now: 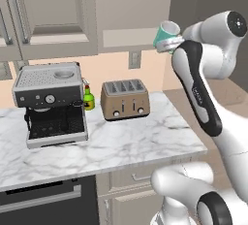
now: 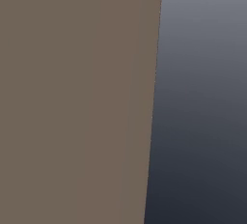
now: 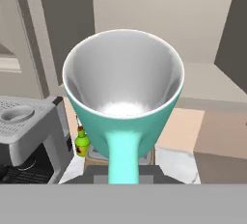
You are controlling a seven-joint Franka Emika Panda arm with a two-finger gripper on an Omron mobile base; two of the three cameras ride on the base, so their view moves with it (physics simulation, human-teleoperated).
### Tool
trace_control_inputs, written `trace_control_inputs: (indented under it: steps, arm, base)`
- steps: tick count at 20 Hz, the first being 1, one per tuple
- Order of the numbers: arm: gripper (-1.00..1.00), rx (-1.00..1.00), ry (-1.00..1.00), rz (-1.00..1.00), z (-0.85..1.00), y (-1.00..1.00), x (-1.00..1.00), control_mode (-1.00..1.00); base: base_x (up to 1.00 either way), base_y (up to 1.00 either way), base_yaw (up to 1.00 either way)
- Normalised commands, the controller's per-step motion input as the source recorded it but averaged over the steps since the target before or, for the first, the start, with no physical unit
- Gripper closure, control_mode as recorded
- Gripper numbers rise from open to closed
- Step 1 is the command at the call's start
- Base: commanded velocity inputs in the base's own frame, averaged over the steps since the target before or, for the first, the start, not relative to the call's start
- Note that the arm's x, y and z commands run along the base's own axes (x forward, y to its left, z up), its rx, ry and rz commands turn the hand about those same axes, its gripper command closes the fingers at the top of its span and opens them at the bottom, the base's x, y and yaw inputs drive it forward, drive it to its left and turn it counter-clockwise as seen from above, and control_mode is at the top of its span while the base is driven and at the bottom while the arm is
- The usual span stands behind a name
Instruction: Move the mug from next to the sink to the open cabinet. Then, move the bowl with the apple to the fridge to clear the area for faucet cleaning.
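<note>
The small teal cylindrical mug with a white inside is riding high in the air beside the open beige-grey wall cabinet, well above the white marble worktop. It is looking rigid, light and glossy, so probably slippery; the handle seems the safest hold. The gripper is clamping nearly shut on the mug at that handle side. Its axis is tilting, mouth pointing up and slightly rightward, back toward the gripper.
</note>
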Motion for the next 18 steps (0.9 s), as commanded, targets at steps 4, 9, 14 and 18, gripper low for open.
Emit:
trace_control_inputs:
  steps: [4, 9, 14, 18]
  arm:
    - [1.0, 0.0, 0.02, -0.02, 0.03, 0.09, 0.49, -1.0]
    - [1.0, -0.01, 0.0, -0.05, -0.15, 0.07, 0.3, -1.0]
    - [1.0, 0.0, 0.0, -0.12, -0.1, 0.01, 0.39, -1.0]
    - [1.0, 0.02, 0.0, -0.14, 0.0, 0.0, 0.5, -1.0]
  base:
    - [0.0, 0.0, 0.0]
    - [0.0, 0.0, 0.0]
    - [0.0, 0.0, 0.0]
    - [0.0, 0.0, 0.0]
